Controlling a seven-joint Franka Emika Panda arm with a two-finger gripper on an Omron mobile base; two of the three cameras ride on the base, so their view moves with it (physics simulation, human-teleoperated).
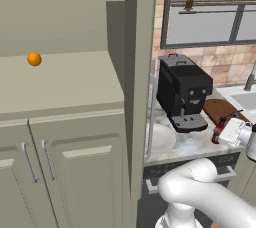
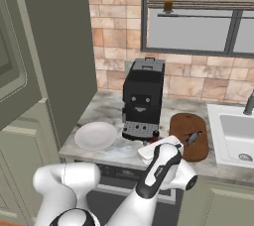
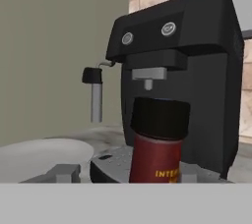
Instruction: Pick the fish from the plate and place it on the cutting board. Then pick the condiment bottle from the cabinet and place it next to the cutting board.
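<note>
Gripper (image 1: 223, 130) low over the marble counter (image 2: 104, 108), right at the condiment bottle (image 3: 156, 142). Fingers hidden by the hand in the base views but both tips show in the hand view, wide apart with the bottle between them; can't tell whether they touch the bottle. Bottle stands upright, long axis vertical, black cap up, between coffee machine (image 2: 142, 96) and cutting board (image 2: 188, 136), just in front of the machine's drip tray. Fish (image 2: 192, 136) lies on the board. Plate (image 2: 95, 136) left of the machine.
</note>
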